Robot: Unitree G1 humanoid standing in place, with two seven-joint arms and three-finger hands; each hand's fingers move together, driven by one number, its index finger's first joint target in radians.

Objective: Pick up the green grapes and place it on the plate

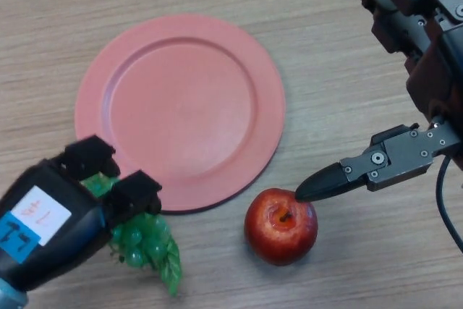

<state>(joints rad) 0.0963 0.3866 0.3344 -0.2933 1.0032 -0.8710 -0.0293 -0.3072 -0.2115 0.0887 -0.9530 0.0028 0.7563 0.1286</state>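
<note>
A salmon-pink plate [181,110] lies flat on the wooden tabletop [325,63] and serves as the landmark here. Nothing rests on it.

The green grapes [148,242] are held in the left hand just off the plate's lower-left rim, a small bunch with a green leaf trailing away from the plate. The upper part of the bunch is hidden under the left hand [69,211].

The left hand comes in from the lower-left corner and sits directly over the grapes, its fingers [137,192] curled down around the top of the bunch, right at the plate's near edge. A white label and a blue label show on the back of the hand. Whether the bunch is lifted clear of the tabletop cannot be told.

A red apple [281,226] stands on the tabletop just beyond the plate's lower-right rim, stem pit facing up, close to the rim but apart from it.

The right hand [376,164] reaches in from the upper right, to the right of the plate. 1 straight finger [325,182] points toward the apple, its tip at the apple's top edge. The hand holds nothing.
</note>
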